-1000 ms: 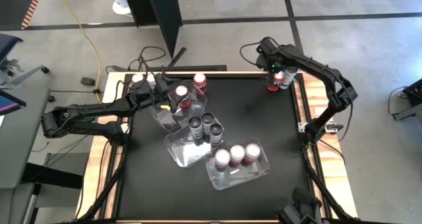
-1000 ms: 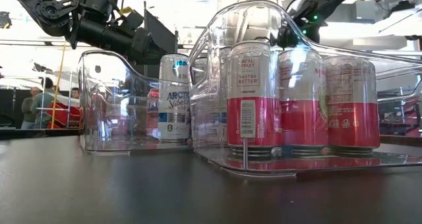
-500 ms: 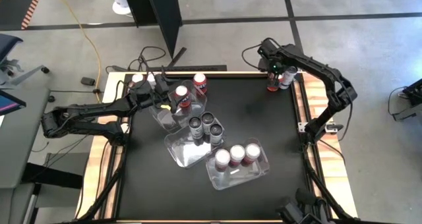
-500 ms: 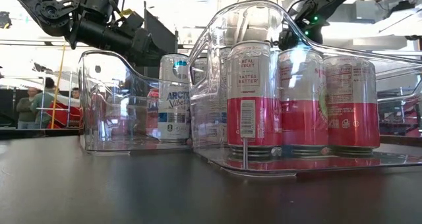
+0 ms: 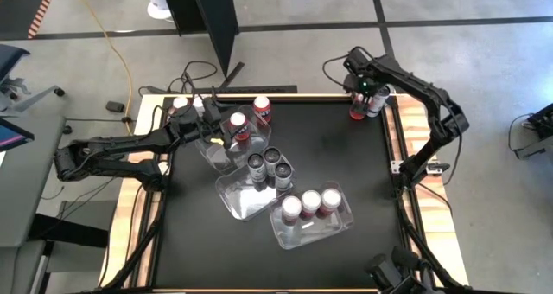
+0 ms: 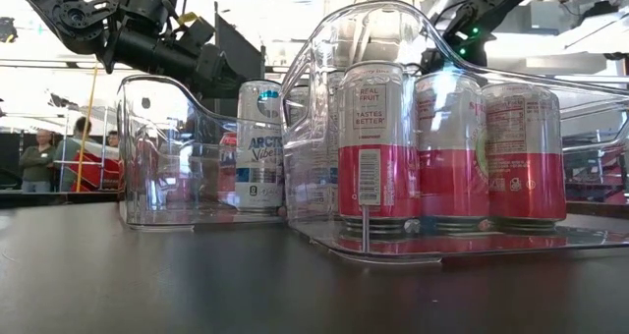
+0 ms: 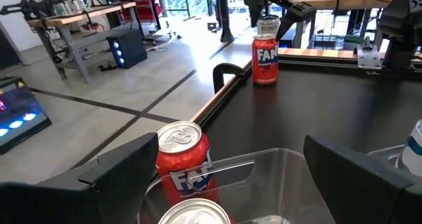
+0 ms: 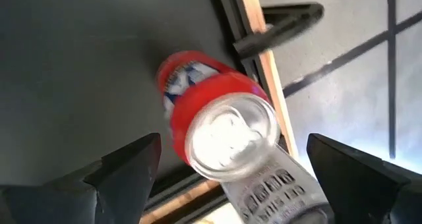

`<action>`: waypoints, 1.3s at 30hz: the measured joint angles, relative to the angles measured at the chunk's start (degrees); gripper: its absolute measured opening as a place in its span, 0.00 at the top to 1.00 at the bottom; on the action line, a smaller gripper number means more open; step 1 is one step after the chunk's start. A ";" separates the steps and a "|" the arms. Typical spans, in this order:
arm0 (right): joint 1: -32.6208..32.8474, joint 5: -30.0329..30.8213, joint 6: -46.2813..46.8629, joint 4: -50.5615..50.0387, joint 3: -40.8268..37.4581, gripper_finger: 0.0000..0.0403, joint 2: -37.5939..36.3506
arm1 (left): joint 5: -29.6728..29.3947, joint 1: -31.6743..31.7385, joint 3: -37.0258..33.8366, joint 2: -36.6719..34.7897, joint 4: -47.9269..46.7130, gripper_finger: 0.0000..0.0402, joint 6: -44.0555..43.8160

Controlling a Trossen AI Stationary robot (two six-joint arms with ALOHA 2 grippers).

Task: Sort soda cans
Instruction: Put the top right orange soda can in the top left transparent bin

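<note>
Overall: bright, even light in the high view; matte black desk (image 5: 328,156) shows no hot spots, shadows soft & short.
Backlight: low view looks into a blown-out white room; arms read as dark silhouettes vs. it.
Glare: curved clear plastic tub (image 6: 393,39) catches white streaks along rim & wall; cans behind it look warped thru the plastic.
Reflection: desk near front of low view shows a faint red sheen below the white-and-red cylindrical cans (image 6: 378,142).
Blur: right wrist view smeared; red can w/ silver top (image 8: 217,125) soft, edges streaked.
Focus: left wrist view sharp mid-range; near dark fingers (image 7: 125,178) soft.
Windows: daylight far back in left wrist view.
</note>
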 joint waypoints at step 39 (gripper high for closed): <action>-1.98 -3.63 7.05 -3.05 0.11 0.11 14.83 | 0.00 0.00 0.02 0.00 -0.15 0.06 2.10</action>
